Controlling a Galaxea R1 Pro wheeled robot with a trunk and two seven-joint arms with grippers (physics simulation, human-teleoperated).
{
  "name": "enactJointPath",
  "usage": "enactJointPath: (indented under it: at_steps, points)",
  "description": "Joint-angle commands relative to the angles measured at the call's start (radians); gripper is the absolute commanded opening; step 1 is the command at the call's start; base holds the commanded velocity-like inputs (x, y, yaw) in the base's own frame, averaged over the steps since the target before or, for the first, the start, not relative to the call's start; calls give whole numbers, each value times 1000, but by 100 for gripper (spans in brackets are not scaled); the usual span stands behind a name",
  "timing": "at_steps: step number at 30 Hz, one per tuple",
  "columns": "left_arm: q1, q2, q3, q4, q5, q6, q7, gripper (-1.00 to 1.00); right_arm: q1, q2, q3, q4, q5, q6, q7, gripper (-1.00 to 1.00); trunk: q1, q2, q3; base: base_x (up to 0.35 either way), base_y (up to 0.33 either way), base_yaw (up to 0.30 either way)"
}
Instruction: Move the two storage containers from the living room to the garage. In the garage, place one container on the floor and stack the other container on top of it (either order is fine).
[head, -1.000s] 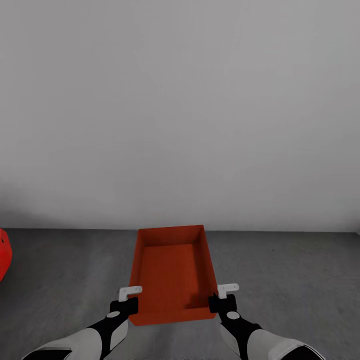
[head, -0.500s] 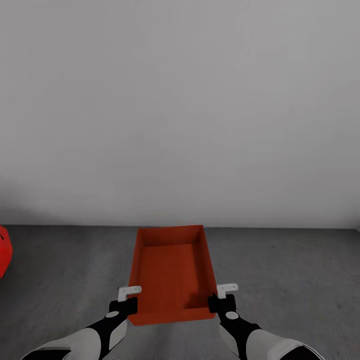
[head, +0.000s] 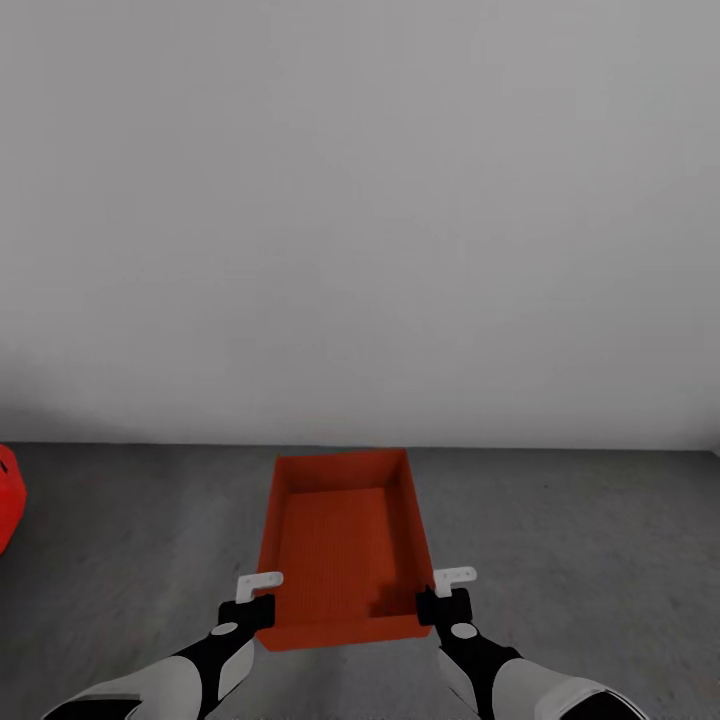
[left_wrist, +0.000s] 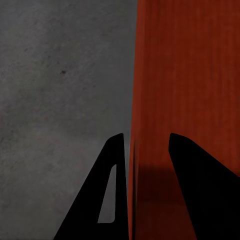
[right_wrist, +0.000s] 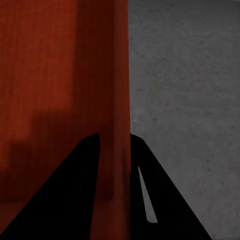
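One orange-red storage container (head: 344, 545) sits between the two arms, directly ahead of the robot, open top upward, its long axis pointing away toward the pale grey wall (head: 360, 220). From the head view, whether its base touches the dark grey floor (head: 580, 540) or is held just above it cannot be determined.

The left gripper (head: 257, 598) is at the near left corner of the container. In the left wrist view, its two black fingers (left_wrist: 107, 195) straddle the container's left side wall (left_wrist: 134, 150), one finger outside over the floor (left_wrist: 60, 90) and one inside the bin; the jaws pinch that wall.

The right gripper (head: 447, 594) is at the near right corner. In the right wrist view, its fingers (right_wrist: 75, 195) straddle the right side wall (right_wrist: 117, 100) in the same way, one finger inside, one outside over the floor (right_wrist: 185, 90); the jaws pinch the wall.

Part of a red object (head: 8, 495) appears at the left edge of the head view, well apart from the container.
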Motion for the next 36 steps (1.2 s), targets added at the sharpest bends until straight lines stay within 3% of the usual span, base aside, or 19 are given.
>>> enactJointPath:
  at_steps: [1,36]
  points:
    - [-1,0,4,-2,14,-7,7,-100,-1,5,-50,2,-5,0,18,-100,0,-1,-3,-11,0,0]
    - [-1,0,4,-2,14,-7,7,-100,-1,5,-51,2,-5,0,18,-100,0,-1,-59,0,0,0]
